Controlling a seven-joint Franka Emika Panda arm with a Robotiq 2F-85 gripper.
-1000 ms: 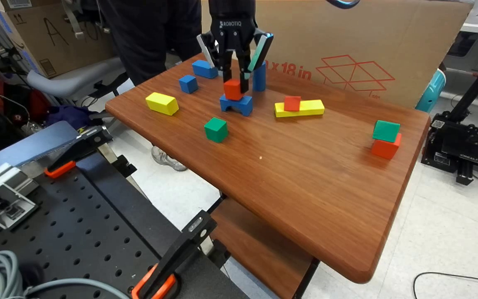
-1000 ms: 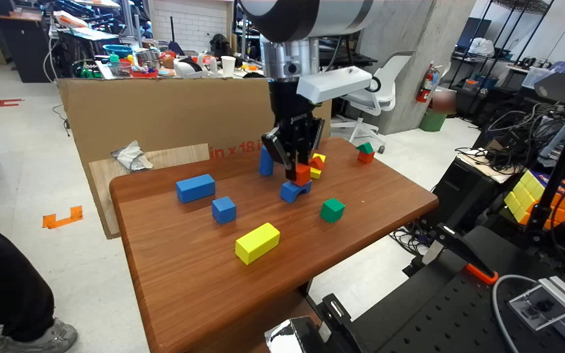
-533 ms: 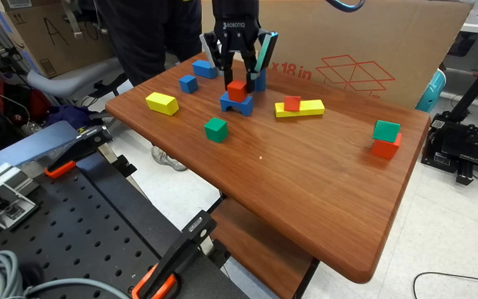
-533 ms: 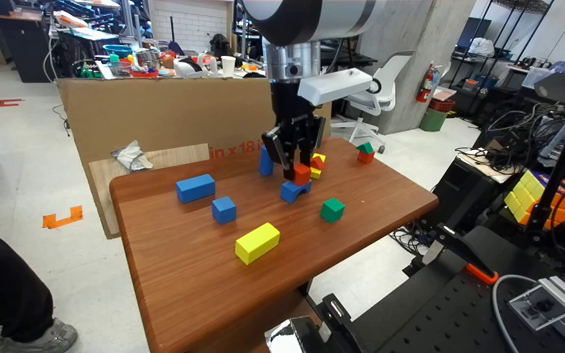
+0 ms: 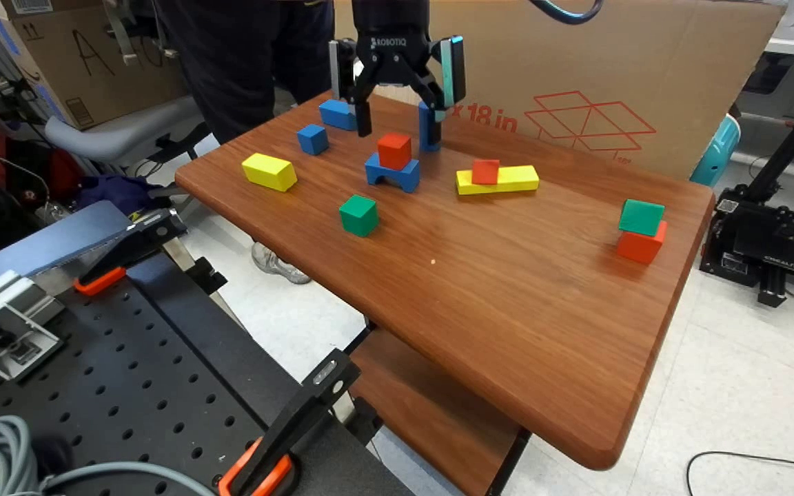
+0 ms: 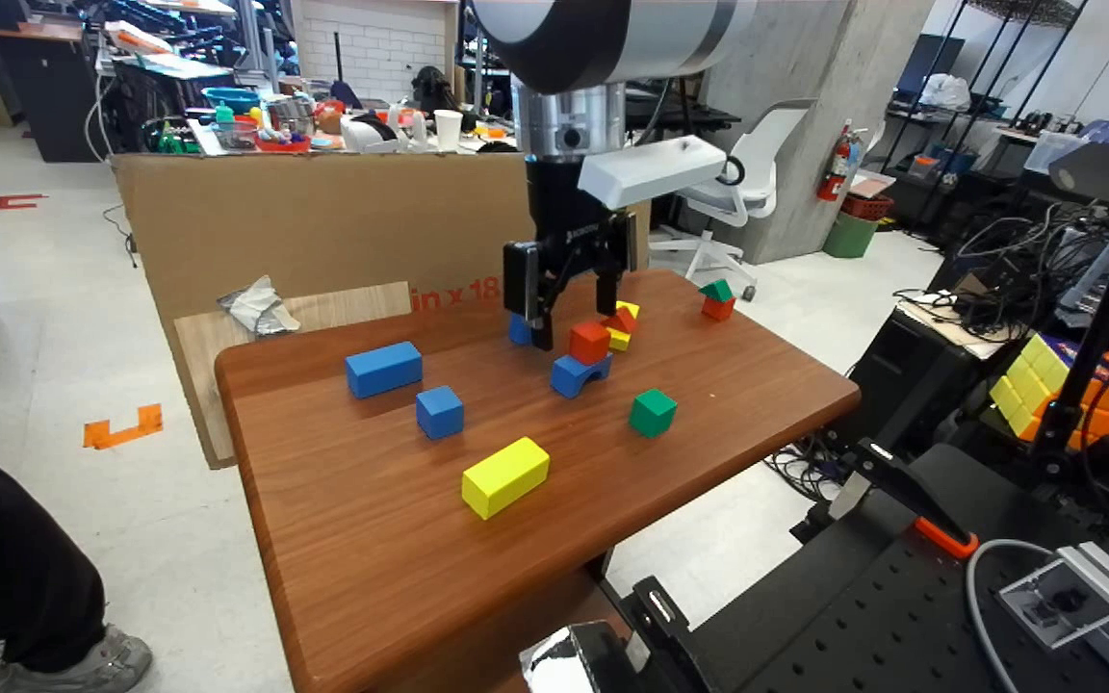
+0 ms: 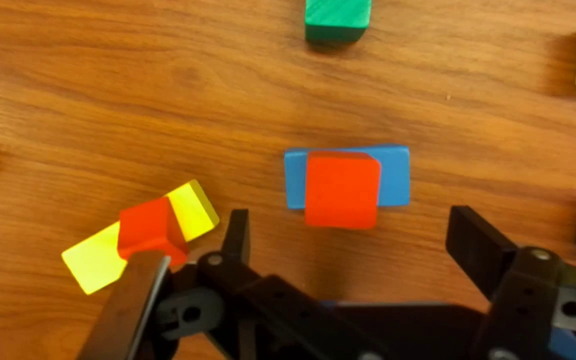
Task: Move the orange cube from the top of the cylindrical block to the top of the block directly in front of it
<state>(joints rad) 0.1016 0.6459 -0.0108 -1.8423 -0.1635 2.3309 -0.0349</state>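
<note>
The orange cube point(image 5: 394, 151) rests on the blue arch-shaped block point(image 5: 404, 178), seen also in an exterior view as cube point(image 6: 589, 343) on arch point(image 6: 570, 378). From above, in the wrist view, the cube point(image 7: 342, 192) covers the middle of the blue block point(image 7: 395, 175). Behind them stands the blue cylindrical block point(image 5: 426, 127), its top bare where visible and partly covered by a finger. My gripper point(image 5: 398, 129) is open just above and behind the cube, fingers wide apart and not touching it. In the wrist view the gripper point(image 7: 349, 217) has nothing clamped between its fingers.
A green cube point(image 5: 359, 215) lies in front of the arch. A yellow bar with a red piece point(image 5: 485, 172) is beside it. Around are a yellow block point(image 5: 269, 172), a small blue cube point(image 6: 440, 412), a blue block point(image 6: 384, 370) and a green-on-red stack point(image 5: 640, 231).
The fingers have spread from around the orange cube and let go of it. The gripper has risen slightly and backed off, while the cube stays on the blue arch.
</note>
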